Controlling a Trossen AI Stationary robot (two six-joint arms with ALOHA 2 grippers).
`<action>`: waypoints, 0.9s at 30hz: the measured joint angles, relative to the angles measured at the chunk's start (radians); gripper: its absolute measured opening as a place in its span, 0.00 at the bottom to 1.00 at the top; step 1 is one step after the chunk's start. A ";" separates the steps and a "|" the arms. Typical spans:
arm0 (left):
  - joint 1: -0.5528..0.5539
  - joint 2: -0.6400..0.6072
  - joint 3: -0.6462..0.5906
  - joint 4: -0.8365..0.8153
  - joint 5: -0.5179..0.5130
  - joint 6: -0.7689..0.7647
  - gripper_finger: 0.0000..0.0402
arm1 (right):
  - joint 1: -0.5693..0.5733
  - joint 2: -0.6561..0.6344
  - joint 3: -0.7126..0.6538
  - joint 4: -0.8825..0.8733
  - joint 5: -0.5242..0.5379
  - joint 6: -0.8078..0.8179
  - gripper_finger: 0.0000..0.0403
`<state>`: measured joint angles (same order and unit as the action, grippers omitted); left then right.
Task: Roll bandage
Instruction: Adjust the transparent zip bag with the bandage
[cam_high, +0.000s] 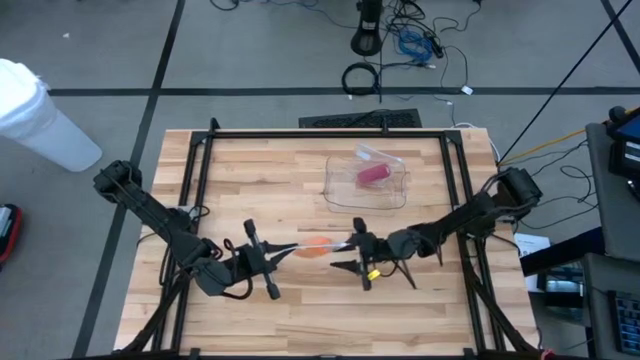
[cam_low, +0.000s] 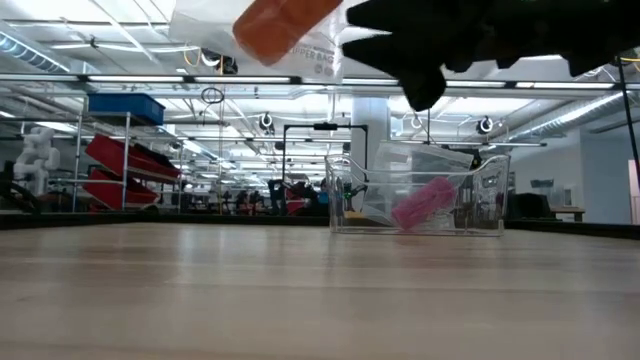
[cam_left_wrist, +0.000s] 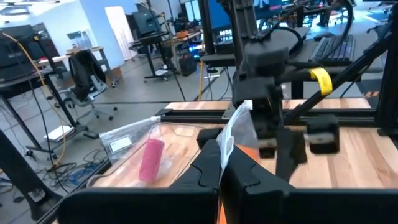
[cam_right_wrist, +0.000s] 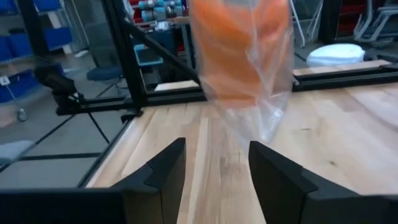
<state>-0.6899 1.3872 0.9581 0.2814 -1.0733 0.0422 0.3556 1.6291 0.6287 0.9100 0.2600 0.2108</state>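
Left gripper (cam_high: 262, 258) clamped on clear bag (cam_high: 318, 247) holding orange roll (cam_high: 314, 250), lifted above mid-worktop (cam_high: 300, 310). Right gripper (cam_high: 350, 255) at bag's other end, fingers apart. Tray (cam_high: 398, 195) with pink roll (cam_high: 373, 174) toward far edge. Cables on floor beyond. Right contact unclear.

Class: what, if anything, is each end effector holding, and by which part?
Left end effector: shut on one end of the clear bag with the orange bandage. Right end effector: open, holding nothing.
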 joint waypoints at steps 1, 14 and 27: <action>0.000 0.000 0.000 0.002 0.000 0.000 0.00 | -0.005 0.017 0.010 -0.001 0.000 0.000 0.40; -0.026 -0.004 0.001 0.024 -0.016 0.039 0.00 | -0.021 0.087 0.071 -0.016 0.162 -0.021 0.33; -0.050 -0.011 0.001 0.024 -0.034 0.052 0.00 | -0.004 0.087 0.071 0.007 0.142 -0.088 0.27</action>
<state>-0.7395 1.3766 0.9588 0.3058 -1.1076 0.0944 0.3515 1.7164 0.6994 0.9169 0.4017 0.1232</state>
